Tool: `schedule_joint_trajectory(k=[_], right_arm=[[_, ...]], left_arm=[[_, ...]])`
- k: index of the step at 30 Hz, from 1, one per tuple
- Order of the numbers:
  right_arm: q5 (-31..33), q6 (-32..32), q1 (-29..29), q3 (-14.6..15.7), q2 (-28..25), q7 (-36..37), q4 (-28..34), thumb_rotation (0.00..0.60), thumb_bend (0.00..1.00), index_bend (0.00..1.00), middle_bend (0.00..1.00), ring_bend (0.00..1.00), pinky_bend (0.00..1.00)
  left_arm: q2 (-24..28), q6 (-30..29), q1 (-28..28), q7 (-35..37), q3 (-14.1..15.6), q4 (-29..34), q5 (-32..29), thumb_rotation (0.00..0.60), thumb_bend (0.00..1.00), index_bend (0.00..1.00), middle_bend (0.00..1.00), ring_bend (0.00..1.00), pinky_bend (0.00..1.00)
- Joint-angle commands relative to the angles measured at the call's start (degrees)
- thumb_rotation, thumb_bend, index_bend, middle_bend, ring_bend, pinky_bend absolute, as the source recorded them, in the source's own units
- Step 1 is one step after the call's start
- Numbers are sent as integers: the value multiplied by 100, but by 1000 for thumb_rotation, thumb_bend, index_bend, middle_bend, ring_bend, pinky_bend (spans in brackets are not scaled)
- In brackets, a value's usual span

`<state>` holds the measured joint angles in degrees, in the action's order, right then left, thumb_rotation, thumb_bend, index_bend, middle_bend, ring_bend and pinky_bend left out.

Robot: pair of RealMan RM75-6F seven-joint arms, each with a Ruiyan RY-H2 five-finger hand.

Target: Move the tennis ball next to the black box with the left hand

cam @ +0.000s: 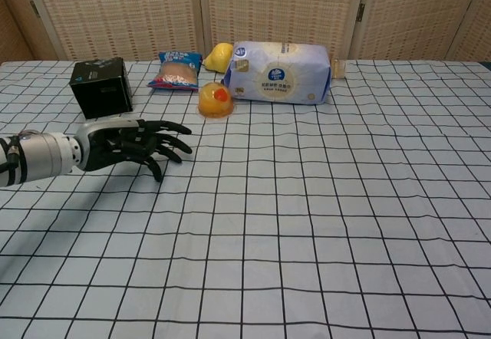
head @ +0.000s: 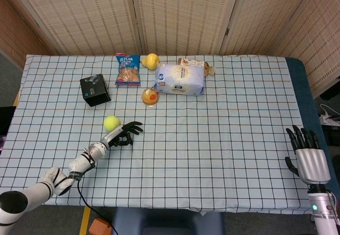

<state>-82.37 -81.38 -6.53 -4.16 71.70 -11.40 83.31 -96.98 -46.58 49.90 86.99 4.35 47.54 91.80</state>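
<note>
The yellow-green tennis ball [head: 111,122] lies on the checked cloth, below and right of the black box [head: 95,90]. My left hand [head: 123,133] hovers just right of the ball with its fingers spread, its back against or very near the ball; contact is unclear. In the chest view the left hand [cam: 134,144] hides the ball, and the black box [cam: 100,87] stands behind it to the left. My right hand [head: 306,158] hangs open off the table's right edge, holding nothing.
Behind stand a blue snack bag [head: 127,68], a yellow fruit [head: 151,60], a white tissue pack [head: 180,79], a small brown packet [head: 194,63] and an orange jelly cup [head: 150,97]. The table edge [head: 159,209] runs along the front.
</note>
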Motion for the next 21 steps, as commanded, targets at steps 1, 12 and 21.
schedule_joint_trajectory(k=[1,12,21], right_arm=[[-1,3,-1,3,1,-2,0,600,272,22,0,0,50],[-1,31,-11,17,7,0,-9,600,272,22,0,0,50],[-14,53,-14,45,19,-31,-8,600,271,22,0,0,50]], left_arm=[[49,58,32,-91,4,49,-18,600,844,168,229,223,454],[260,470,107,-606,53,114,-147,600,844,186,249,240,465],[700,522,137,-1573,-149,686,-375,600,843,224,296,282,478]])
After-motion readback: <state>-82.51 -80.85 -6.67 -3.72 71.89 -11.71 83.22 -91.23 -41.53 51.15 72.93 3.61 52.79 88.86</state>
